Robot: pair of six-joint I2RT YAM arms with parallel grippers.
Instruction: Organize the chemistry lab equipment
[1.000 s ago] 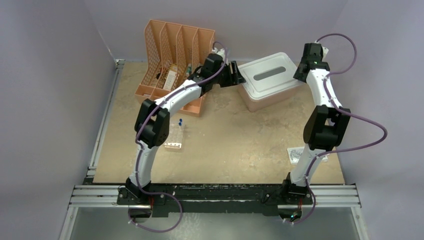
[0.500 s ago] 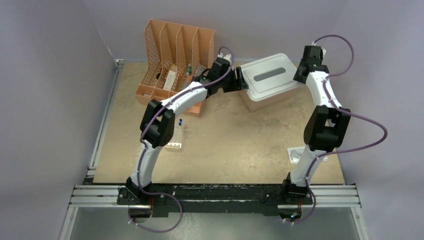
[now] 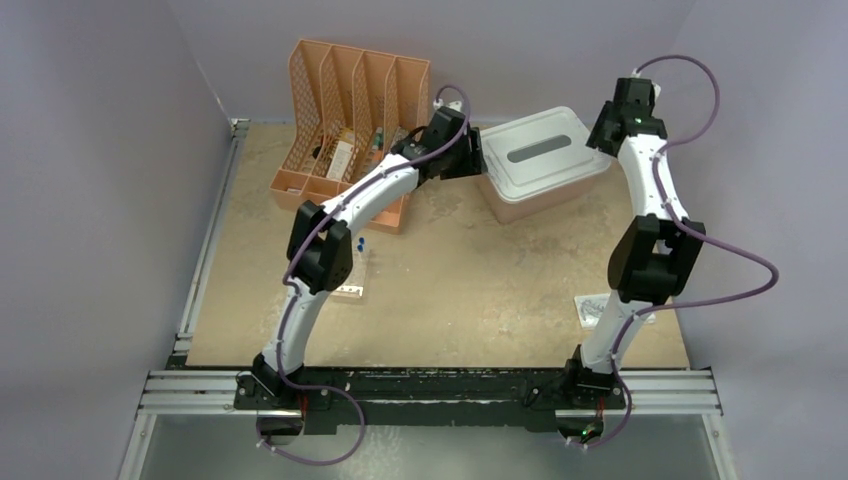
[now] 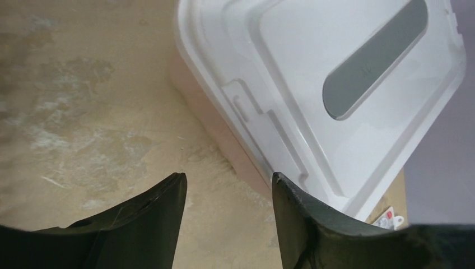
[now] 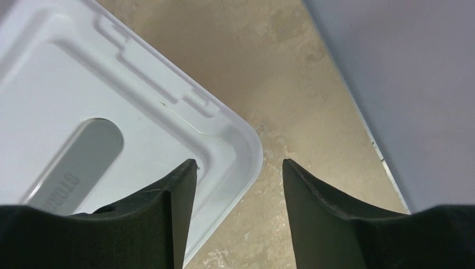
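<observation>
Both tools flank the pink tub (image 3: 530, 205), and the risk lies in an uneven grab. The left gripper (image 4: 227, 179), jaws spread with nothing between them, hangs just beside the tub's left end, near the latch tab (image 4: 246, 106) of the white lid (image 4: 291, 33). The right gripper (image 5: 238, 162), also spread and empty, hovers by the lid's near right corner. If one side catches the rim before the other, the lid may pop free at one end only, or the light tub may skid across the table (image 3: 470, 280) toward the peach organizer (image 3: 350, 100). A finger coming down on the lid's top instead of under its lip would merely press it tighter. The white tube rack (image 3: 350, 278) with its blue-capped tubes (image 3: 359, 241) stands well apart, near the left arm's elbow, where a low swing could topple it.
</observation>
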